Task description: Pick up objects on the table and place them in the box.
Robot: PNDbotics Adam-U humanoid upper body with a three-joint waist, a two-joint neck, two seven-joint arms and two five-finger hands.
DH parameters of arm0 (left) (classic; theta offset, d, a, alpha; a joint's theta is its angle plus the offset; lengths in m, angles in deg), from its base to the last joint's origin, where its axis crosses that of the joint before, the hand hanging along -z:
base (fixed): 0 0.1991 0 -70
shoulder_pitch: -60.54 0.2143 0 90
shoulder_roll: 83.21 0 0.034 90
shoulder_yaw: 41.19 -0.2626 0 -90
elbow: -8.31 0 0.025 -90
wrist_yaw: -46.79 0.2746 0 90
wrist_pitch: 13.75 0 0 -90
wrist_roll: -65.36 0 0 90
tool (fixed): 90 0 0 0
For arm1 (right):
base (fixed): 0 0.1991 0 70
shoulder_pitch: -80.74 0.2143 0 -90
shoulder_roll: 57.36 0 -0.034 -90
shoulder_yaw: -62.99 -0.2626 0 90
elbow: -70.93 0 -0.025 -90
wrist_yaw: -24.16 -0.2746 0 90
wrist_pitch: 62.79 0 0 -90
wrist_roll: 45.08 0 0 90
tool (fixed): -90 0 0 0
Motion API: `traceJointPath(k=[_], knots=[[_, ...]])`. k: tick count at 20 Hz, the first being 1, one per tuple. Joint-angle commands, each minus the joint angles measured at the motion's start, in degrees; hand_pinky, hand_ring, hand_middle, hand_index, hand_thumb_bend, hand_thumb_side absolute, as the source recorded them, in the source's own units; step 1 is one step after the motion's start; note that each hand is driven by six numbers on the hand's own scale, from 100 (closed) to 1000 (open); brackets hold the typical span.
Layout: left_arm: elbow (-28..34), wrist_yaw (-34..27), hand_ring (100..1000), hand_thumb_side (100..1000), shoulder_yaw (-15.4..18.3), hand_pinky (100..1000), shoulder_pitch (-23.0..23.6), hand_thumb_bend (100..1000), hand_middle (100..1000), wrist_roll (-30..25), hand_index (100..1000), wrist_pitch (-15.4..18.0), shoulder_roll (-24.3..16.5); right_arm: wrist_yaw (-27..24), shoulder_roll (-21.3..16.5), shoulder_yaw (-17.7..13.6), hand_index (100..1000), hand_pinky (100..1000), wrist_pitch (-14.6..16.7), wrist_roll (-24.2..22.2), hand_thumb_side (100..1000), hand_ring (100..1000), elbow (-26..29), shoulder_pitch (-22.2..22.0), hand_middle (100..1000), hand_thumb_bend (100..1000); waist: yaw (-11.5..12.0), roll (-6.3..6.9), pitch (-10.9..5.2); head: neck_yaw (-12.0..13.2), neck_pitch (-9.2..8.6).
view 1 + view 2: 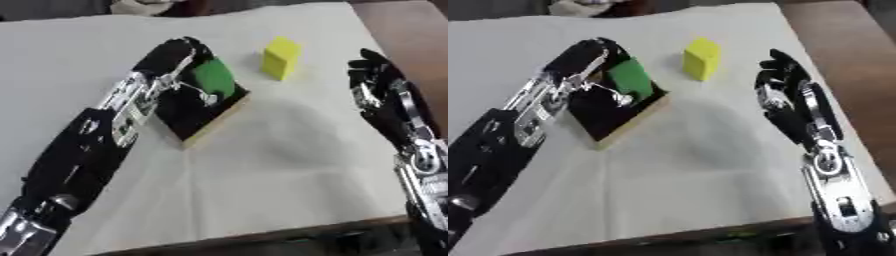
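Observation:
A shallow box [219,121] with a black inside and a pale wooden rim lies left of the table's middle. My left hand [175,56] hovers over its far end, fingers curled round a green block [214,77] that sits just above or inside the box. A yellow block [282,57] stands upright on the white cloth, to the right of the box and apart from it. On the right, my right hand [783,80] hovers with bent fingers pointing left, holding nothing, a little to the right of the yellow block.
A white cloth [289,170] covers the table. Brown bare table [407,30] shows at the far right and along the near edge. Something pale and partly hidden lies at the far edge [144,6].

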Motion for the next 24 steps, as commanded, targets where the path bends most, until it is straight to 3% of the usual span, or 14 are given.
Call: traceJointPath(k=[1,7,13,19,24], knots=[[0.1,-0.7,626,497,0.7,665,-1.3,618,649,0.3,806,0.7,-0.1,-0.2,-0.6,-0.1,939,803,0.1,-0.2,605,831,0.5,0.8,789,100,-0.1,0.76,-1.47,0.2,0.29],[1.8,-3.6,670,582,1.1,691,-0.4,695,696,-1.5,833,1.9,-1.2,-0.2,-0.7,-0.2,939,803,0.1,0.0,603,832,0.6,0.8,790,100,0.0,0.85,-1.42,0.0,0.29],[11.7,-10.6,674,622,2.9,690,2.0,675,692,-0.1,822,0.3,-4.5,0.7,-2.4,-0.6,940,803,-0.3,0.3,588,833,-0.6,3.2,792,100,0.8,0.67,-1.64,-0.6,0.29],[27.1,-21.6,668,602,6.3,680,8.2,643,674,4.5,801,-3.9,-9.7,3.3,-6.1,1.2,944,805,-1.0,-1.0,564,843,-6.1,10.6,812,100,2.1,0.53,-2.14,-1.8,0.29],[38.1,-29.8,666,604,9.1,676,17.0,619,664,8.2,793,-5.7,-12.8,9.0,-7.4,4.0,961,832,-1.3,-3.6,551,891,-15.5,19.3,864,100,3.2,0.64,-2.51,-2.7,0.29]])
